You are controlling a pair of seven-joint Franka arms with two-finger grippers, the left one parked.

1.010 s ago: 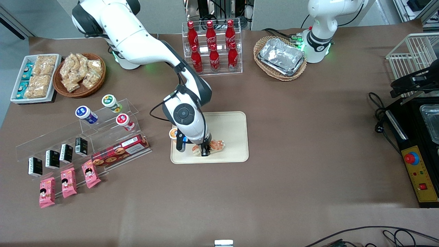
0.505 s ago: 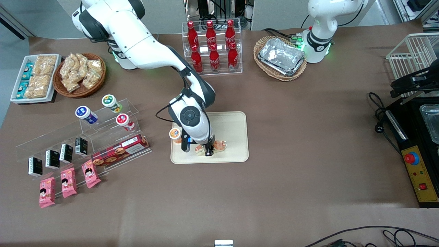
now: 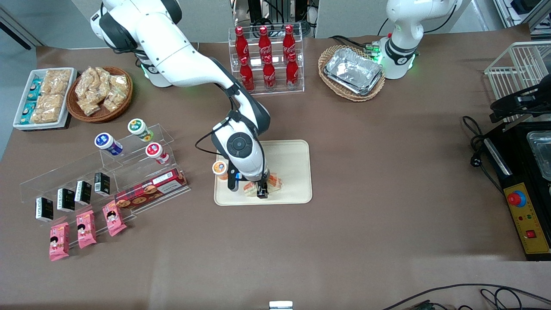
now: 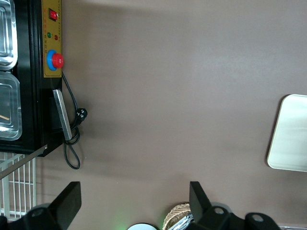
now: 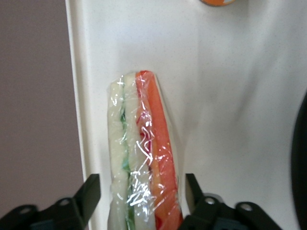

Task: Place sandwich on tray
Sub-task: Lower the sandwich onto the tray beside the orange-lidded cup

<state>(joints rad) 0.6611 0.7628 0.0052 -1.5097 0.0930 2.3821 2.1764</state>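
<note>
The clear-wrapped sandwich [image 3: 267,185] rests on the cream tray [image 3: 292,165], close to the tray's rim nearest the front camera. In the right wrist view the sandwich [image 5: 141,153] shows its white, green and orange layers edge-on on the tray [image 5: 230,96]. My right gripper [image 3: 261,193] hangs low over the sandwich. In the right wrist view the gripper [image 5: 142,191] is open, with one finger on each side of the sandwich and a small gap at each side. The fingers [image 5: 88,194] do not press the wrap.
An orange-lidded cup [image 3: 220,168] stands at the tray's corner toward the working arm's end. The clear stand with the red cookie box [image 3: 150,188] and the pink packets [image 3: 86,228] lie farther that way. Cola bottles [image 3: 266,60] and a foil-tray basket [image 3: 352,72] stand farther from the camera.
My gripper has come down a little over the tray, with the sandwich between its fingers.
</note>
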